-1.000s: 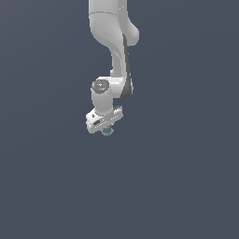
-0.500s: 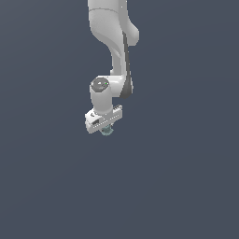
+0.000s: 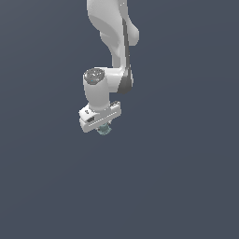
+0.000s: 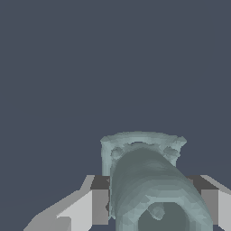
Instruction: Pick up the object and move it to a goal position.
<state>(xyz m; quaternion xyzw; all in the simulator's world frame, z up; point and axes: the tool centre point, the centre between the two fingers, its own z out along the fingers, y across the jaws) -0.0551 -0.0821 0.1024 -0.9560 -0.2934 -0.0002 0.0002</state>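
Note:
The object [image 3: 103,130] is a small pale teal-green cylinder with a flanged base. In the exterior view it peeks out just below my white gripper [image 3: 102,127], mostly hidden by the hand. In the wrist view the object [image 4: 144,180] fills the space between my two fingers [image 4: 97,205], with its lobed flange pointing away from the camera. The gripper [image 4: 151,205] is shut on the object and holds it off the dark floor.
A plain dark blue-grey floor [image 3: 177,177] fills both views. The white arm [image 3: 114,42] comes down from the top of the exterior view. No goal marker shows.
The arm and gripper have shifted slightly to the exterior view's left and a little up, carrying the object along in the same grasp.

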